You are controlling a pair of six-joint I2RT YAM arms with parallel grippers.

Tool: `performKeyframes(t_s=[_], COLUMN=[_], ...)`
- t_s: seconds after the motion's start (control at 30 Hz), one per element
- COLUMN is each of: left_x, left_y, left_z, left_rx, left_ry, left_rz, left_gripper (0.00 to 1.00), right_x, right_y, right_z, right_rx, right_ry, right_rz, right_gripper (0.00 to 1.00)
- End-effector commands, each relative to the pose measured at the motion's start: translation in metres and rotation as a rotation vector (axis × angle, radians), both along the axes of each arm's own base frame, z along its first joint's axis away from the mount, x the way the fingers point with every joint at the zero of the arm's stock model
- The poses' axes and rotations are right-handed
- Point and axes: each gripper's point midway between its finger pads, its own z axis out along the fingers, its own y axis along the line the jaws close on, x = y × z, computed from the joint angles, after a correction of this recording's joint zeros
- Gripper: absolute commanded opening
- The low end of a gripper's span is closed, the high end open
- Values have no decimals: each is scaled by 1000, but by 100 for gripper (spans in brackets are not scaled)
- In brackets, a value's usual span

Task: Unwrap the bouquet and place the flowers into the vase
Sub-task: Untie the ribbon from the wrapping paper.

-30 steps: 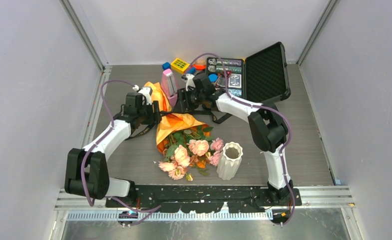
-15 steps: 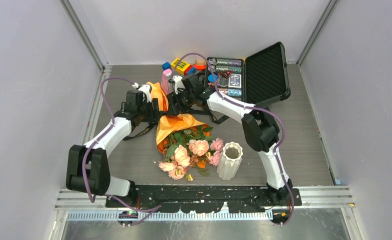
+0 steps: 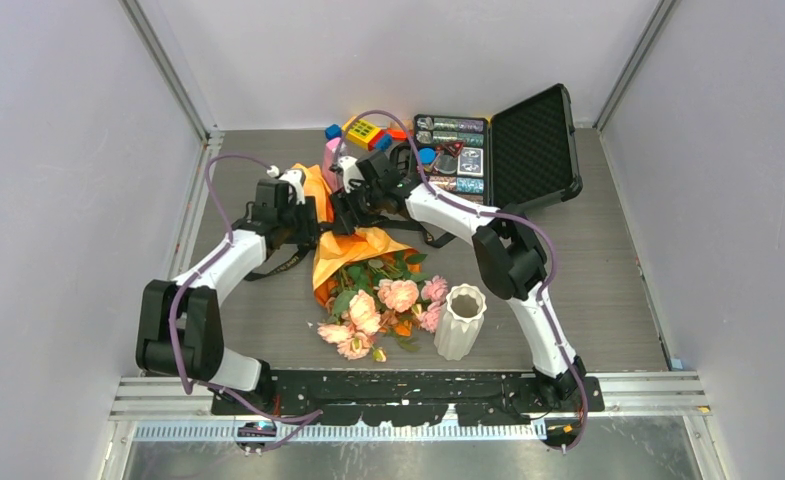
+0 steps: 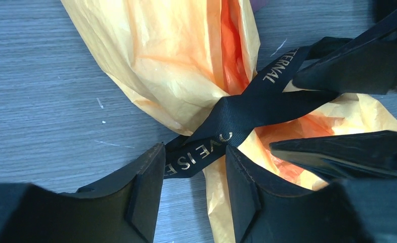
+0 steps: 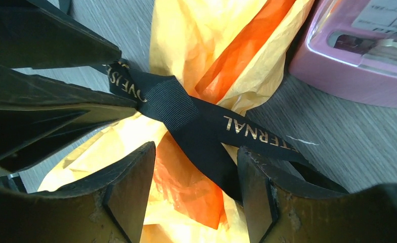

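Bouquet of pink and peach roses in crinkled orange paper lies mid-table, blooms toward the near edge. Black printed ribbon is tied round the paper. My left pincer is part open, fingers either side of a ribbon tail, not pinching. My right pincer likewise straddles the ribbon, jaws apart. Small white ribbed vase stands upright just right of the blooms.

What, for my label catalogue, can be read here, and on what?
"TERNAL": gold, on the ribbon.
"OVE IS E": same ribbon, ends hidden.
The pink object's label: blurred.
Inside the case: too small.
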Motion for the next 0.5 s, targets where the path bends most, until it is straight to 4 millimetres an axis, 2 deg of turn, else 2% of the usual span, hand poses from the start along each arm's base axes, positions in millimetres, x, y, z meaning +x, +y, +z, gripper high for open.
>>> performKeyframes(t_s=[0.0,0.2,0.37,0.47], left_x=[20,22,23,21], left_y=[-2,-3,-3,-3], left_z=[22,24,25,24], left_rx=[0,3,2,3], left_ry=[-72,-76,-78,-76], left_rz=[-1,-6,-7,-7], left_gripper=[48,38,32,32], right_x=[3,10,15,16], right_y=[12,12,10,9], right_z=[15,13,18,24], right_rx=[21,7,10,19], right_ry=[-41,-56,-73,-79], right_rz=[36,5,-33,-46], right_gripper=[65,60,47,37])
